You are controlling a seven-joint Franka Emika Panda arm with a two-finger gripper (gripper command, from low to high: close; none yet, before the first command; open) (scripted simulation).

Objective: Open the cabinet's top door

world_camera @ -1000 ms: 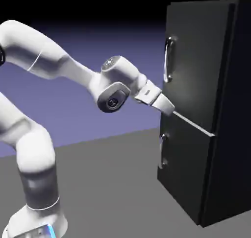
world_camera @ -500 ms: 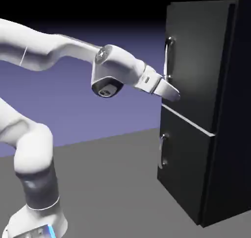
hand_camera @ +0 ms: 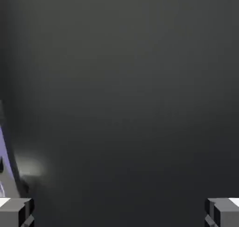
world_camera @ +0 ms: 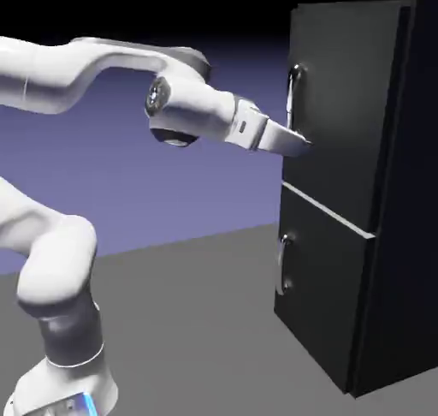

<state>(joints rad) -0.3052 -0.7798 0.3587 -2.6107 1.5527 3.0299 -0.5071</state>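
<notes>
The black cabinet [world_camera: 385,234] stands at the exterior view's right, both doors flush with its front. The top door [world_camera: 346,106] carries a curved vertical silver handle [world_camera: 292,98] near its left edge. My gripper [world_camera: 298,144] points at this door, its tip just below and beside the handle's lower end, close to the panel. In the hand view the dark top door [hand_camera: 126,90] fills almost everything. The two grey fingertips [hand_camera: 16,212] sit far apart in the bottom corners with nothing between them, so my gripper [hand_camera: 119,216] is open. The handle does not show there.
The shorter bottom door [world_camera: 321,277] with its small silver handle [world_camera: 282,264] sits below the seam. Grey floor [world_camera: 197,320] stretches in front of the cabinet. A sliver of blue-violet backdrop [hand_camera: 3,151] shows at the hand view's left edge.
The hand has risen from the seam between the two doors to the lower end of the top door's handle, and the forearm has levelled out. Both doors have stayed still.
</notes>
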